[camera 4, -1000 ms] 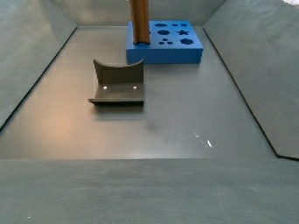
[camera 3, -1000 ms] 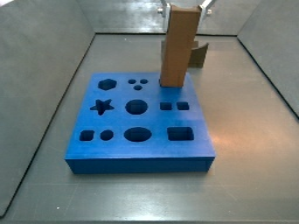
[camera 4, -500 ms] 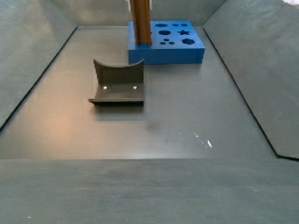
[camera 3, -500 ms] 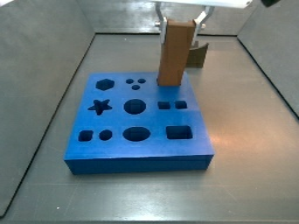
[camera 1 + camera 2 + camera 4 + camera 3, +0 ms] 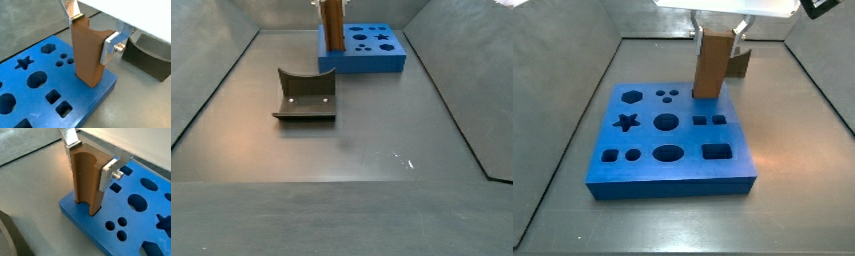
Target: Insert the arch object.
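Observation:
The arch object (image 5: 715, 62) is a tall brown block with a curved notch at its top end. It stands upright with its lower end in a slot at a corner of the blue board (image 5: 647, 138). My gripper (image 5: 720, 28) is above the board and shut on the block's top. Both wrist views show a silver finger pressed on each side of the arch object (image 5: 90, 55) (image 5: 87, 183), with the gripper (image 5: 93, 34) (image 5: 90, 159) around the notch. The block (image 5: 330, 25) also shows at the board's near corner (image 5: 372, 62) in a side view.
The blue board (image 5: 87, 102) (image 5: 137, 228) has several cut-out holes: star, hexagon, rounds, squares. The dark fixture (image 5: 305, 95) stands on the grey floor apart from the board; it shows behind the block (image 5: 740, 62) and in a wrist view (image 5: 150, 55). Grey walls enclose the floor.
My gripper has moved down with the arch object, and the block's lower end has sunk further into the board's corner slot. The fixture has not moved, but the board has shifted slightly.

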{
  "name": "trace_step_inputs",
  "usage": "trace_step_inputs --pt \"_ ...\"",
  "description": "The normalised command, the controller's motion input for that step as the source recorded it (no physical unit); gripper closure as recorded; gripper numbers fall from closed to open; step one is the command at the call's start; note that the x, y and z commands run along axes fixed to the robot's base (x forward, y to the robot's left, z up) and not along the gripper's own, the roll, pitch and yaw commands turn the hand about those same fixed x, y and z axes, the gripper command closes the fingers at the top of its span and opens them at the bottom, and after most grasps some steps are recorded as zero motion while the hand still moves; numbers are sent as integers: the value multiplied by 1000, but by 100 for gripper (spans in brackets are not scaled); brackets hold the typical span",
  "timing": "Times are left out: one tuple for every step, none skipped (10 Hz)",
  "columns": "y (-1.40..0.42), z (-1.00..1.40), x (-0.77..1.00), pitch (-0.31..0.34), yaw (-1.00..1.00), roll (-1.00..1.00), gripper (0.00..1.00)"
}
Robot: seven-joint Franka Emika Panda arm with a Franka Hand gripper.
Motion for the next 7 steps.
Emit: trace_step_inputs --pt "0 -317 0 -21 0 0 100" --pt "0 -334 0 -64 0 0 100" --pt "0 -311 0 -84 0 -11 100" --pt "0 -303 0 -90 0 -17 100" --pt "0 -323 0 -124 0 -46 100" --pt "0 -334 -20 -143 20 -43 100" --pt "0 -329 -11 -134 137 -34 100"
